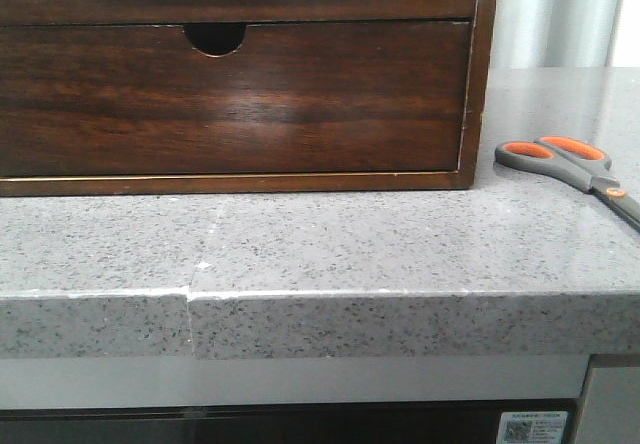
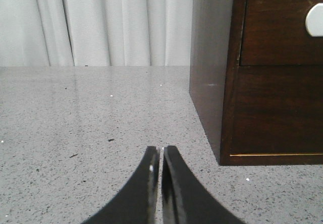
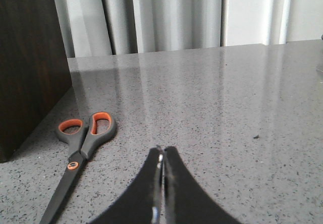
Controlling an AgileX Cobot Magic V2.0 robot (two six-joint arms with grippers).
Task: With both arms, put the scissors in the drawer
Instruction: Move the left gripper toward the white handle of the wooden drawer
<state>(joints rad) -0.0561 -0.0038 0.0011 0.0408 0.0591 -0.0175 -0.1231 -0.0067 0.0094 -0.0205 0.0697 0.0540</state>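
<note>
The grey-handled scissors with orange-lined loops (image 1: 573, 166) lay flat on the speckled grey stone table (image 1: 300, 244), just right of the dark-brown wooden drawer cabinet (image 1: 235, 99). Both end effectors, left (image 2: 161, 156) and right (image 3: 161, 156), were pressed together, holding nothing.

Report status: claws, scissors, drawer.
Left claw and right claw shut, empty. Grey-handled, orange-looped scissors flat on speckled counter, right of dark wooden cabinet. Drawers closed; nothing blocking the scissors.
</note>
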